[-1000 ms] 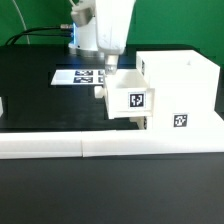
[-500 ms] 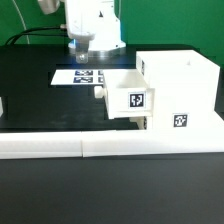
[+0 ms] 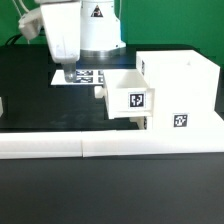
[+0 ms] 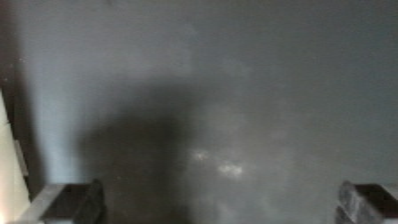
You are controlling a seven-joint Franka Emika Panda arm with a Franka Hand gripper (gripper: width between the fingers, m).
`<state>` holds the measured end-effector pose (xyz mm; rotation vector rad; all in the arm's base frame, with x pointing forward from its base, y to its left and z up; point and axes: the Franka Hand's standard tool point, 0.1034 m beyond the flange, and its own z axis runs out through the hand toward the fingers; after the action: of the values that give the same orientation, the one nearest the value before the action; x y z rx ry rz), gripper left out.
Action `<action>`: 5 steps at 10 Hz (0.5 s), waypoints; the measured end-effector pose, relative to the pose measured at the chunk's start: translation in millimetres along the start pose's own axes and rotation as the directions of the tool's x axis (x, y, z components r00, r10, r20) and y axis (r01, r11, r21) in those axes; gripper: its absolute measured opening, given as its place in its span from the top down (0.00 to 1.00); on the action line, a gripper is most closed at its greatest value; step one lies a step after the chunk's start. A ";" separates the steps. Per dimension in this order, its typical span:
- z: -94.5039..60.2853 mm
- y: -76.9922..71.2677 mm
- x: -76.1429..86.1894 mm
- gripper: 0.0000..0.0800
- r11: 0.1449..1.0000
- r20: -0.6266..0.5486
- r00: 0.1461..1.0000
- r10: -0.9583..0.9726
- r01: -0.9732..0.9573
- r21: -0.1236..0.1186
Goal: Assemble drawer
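Observation:
A white drawer case (image 3: 185,95) stands on the black table at the exterior view's right. A white drawer (image 3: 128,97) with a marker tag on its front sticks partly out of the case toward the exterior view's left. A small white stub (image 3: 98,92) sits on its left side. My gripper (image 3: 66,72) hangs left of the drawer, apart from it, over the left end of the marker board (image 3: 88,76). In the wrist view the gripper (image 4: 222,205) is open and empty, with its fingertips (image 4: 68,203) wide apart over bare black table.
A long white rail (image 3: 60,146) runs along the table's front edge. A small white piece (image 3: 2,105) lies at the exterior view's far left. Dark cables hang behind the arm against the green wall.
The arm has moved away from above the drawer toward the exterior view's left, now over the marker board's left end. The drawer and case have not moved.

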<state>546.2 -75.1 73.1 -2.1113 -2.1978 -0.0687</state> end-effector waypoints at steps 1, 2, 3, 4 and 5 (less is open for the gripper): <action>5.5 -0.5 -3.3 0.19 1.000 -0.035 0.999 0.006 -0.005 0.016; 10.8 -0.3 -1.7 0.19 0.999 -0.047 0.999 0.025 -0.024 0.024; 15.2 -0.2 9.0 0.19 0.999 -0.045 0.998 0.041 -0.039 0.035; 18.0 0.6 20.6 0.19 0.998 -0.049 0.997 0.058 -0.056 0.041; 20.3 1.7 31.4 0.19 0.996 -0.053 0.996 0.072 -0.070 0.047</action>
<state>546.0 -41.8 56.0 -2.1353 -2.0726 -0.0706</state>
